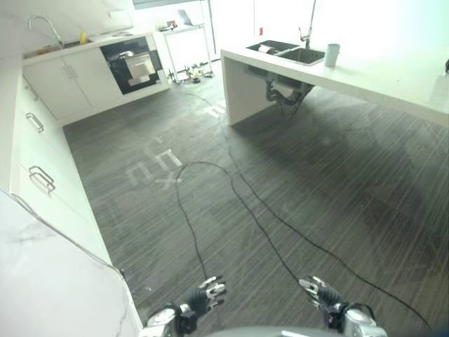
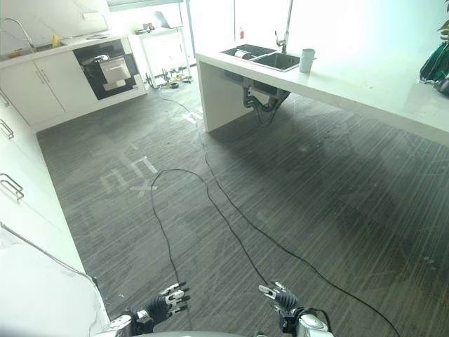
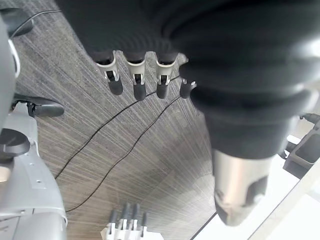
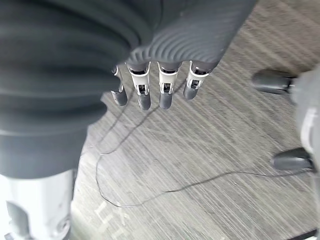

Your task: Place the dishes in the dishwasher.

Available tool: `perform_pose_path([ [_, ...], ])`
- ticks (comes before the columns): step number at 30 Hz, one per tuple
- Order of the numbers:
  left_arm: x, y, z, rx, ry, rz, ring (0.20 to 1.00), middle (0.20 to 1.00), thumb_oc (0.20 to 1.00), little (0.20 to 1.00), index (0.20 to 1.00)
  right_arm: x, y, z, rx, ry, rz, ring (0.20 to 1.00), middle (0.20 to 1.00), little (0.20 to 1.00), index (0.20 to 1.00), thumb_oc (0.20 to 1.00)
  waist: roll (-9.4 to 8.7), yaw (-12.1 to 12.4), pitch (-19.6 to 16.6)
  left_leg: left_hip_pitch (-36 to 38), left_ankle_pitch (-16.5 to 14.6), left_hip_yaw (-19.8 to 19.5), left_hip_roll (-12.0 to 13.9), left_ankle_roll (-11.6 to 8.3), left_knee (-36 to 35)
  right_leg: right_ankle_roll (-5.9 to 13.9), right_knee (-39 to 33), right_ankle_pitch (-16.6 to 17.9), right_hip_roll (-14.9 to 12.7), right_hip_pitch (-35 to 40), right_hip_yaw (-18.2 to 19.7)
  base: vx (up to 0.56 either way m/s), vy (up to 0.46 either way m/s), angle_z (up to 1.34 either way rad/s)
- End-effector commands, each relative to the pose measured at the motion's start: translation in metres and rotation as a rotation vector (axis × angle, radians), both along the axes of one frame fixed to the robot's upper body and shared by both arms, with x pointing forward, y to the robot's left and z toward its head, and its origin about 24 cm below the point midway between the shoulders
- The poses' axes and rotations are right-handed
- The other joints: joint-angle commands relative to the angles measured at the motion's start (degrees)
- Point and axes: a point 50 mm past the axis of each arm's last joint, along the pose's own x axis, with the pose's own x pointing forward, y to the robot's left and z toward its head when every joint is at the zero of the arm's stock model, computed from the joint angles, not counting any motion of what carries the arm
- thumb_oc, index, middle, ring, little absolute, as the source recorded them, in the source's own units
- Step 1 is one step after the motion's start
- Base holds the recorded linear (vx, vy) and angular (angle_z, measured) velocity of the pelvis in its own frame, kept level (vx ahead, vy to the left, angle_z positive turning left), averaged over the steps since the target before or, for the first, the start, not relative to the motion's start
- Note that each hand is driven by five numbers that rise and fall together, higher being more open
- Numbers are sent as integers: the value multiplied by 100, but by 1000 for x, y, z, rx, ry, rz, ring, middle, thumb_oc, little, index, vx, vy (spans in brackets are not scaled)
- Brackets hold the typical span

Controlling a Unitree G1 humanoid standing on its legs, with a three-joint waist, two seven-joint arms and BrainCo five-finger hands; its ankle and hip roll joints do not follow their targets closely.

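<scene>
A black-fronted appliance [image 1: 133, 64] is built into the white cabinets at the far back left. On the island counter at the back right a pale cup [image 1: 332, 54] stands beside the sink [image 1: 291, 53], and a white item [image 1: 265, 48] lies in the sink. My left hand [image 1: 201, 300] and right hand [image 1: 320, 294] hang low at the near edge, over the grey floor, far from all of these. In the wrist views the left fingers [image 3: 135, 82] and the right fingers [image 4: 152, 90] are relaxed and hold nothing.
A white marble counter [image 1: 49, 281] fills the near left, with drawer fronts [image 1: 42, 175] running back along the left wall. The long white island [image 1: 372, 81] spans the right. A second sink with a faucet [image 1: 43, 27] sits on the back-left worktop. Open striped floor lies between.
</scene>
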Motion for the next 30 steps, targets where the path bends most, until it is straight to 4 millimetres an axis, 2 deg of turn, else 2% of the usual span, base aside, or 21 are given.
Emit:
perform_pose_path([
  [1,19,2,4,97,-33,-107,1000,1000,1000,1000,1000,16,5,3,-23,-22,48,1000,1000,1000,1000,1000,-157,88,171,56,-510,-99,185,-270,317,610,130,-713,-649,460,289,0,0,0],
  [5,12,14,-1,126,8,52,1000,1000,1000,1000,1000,7,5,-2,-12,-1,11,1000,1000,1000,1000,1000,-140,75,157,81,-531,-89,171,-269,334,608,113,-689,-670,477,283,4,0,1],
  [9,16,12,0,147,-48,102,1000,1000,1000,1000,1000,6,5,-1,0,-38,-9,1000,1000,1000,1000,1000,-143,64,172,89,-538,-82,150,-256,336,585,116,-680,-663,487,280,-23,-21,3],
  [12,19,13,1,243,-71,53,1000,1000,1000,1000,1000,8,8,1,86,-53,8,1000,1000,1000,1000,1000,-159,59,158,111,-527,-94,137,-262,286,594,109,-676,-648,479,317,-14,-57,3],
  [14,14,14,-3,269,-18,18,1000,1000,1000,1000,1000,9,8,1,89,-52,8,1000,1000,1000,1000,1000,-159,73,172,115,-520,-100,139,-281,292,594,125,-690,-641,492,306,-39,-111,6],
  [17,4,22,-9,197,107,263,1000,1000,1000,1000,1000,5,10,-1,133,-21,40,1000,1000,1000,1000,1000,-165,122,175,110,-522,-134,135,-295,303,543,125,-719,-567,488,304,-75,-162,11],
  [19,-7,26,-13,203,162,330,1000,1000,1000,1000,1000,6,11,-1,118,-36,9,1000,1000,1000,1000,1000,-190,154,179,118,-512,-166,153,-319,326,497,111,-739,-481,505,325,-17,-243,8],
  [21,-17,27,-17,285,180,222,1000,1000,1000,1000,1000,5,7,-2,115,-20,-51,1000,1000,1000,1000,1000,-211,144,203,52,-499,-257,236,-406,463,427,80,-769,-357,484,378,5,-298,17],
  [23,-7,27,-12,269,101,280,1000,1000,1000,1000,1000,12,-6,4,90,-43,-46,1000,1000,1000,1000,1000,-226,132,288,-339,-653,-381,258,-524,1292,337,128,-806,-357,387,409,-22,-212,7],
  [24,16,26,0,150,-2,402,1000,1000,1000,1000,1000,30,-12,17,71,-103,-36,1000,1000,1000,1000,1000,-312,173,462,-1121,-906,-300,407,-485,2727,193,247,-811,-522,341,302,-17,-137,-11],
  [25,26,26,6,121,-48,415,1000,1000,1000,1000,1000,36,-13,21,70,-127,-48,1000,1000,1000,1000,1000,-266,187,534,-1313,-874,-339,559,-534,3059,154,282,-883,-469,395,279,-14,-137,-22],
  [26,34,25,12,104,-88,415,1000,1000,1000,1000,1000,40,-13,24,76,-145,-57,1000,1000,1000,1000,1000,-237,207,572,-1469,-699,-373,599,-539,3138,120,304,-902,-425,397,270,34,-92,-8],
  [27,43,24,19,90,-140,407,1000,1000,1000,1000,1000,45,-13,29,87,-172,-60,1000,1000,1000,1000,1000,-217,248,607,-1612,-369,-352,566,-494,2959,93,320,-858,-385,353,240,91,-63,11],
  [28,47,23,23,83,-167,397,1000,1000,1000,1000,1000,47,-12,30,88,-186,-56,1000,1000,1000,1000,1000,-164,277,624,-1600,-334,-362,583,-564,2822,126,298,-910,-320,443,240,152,-43,26],
  [30,53,20,30,72,-221,375,1000,1000,1000,1000,1000,53,-10,35,79,-217,-38,1000,1000,1000,1000,1000,-85,330,628,-1524,64,-235,625,-648,2103,142,229,-930,-260,569,128,269,62,18],
])
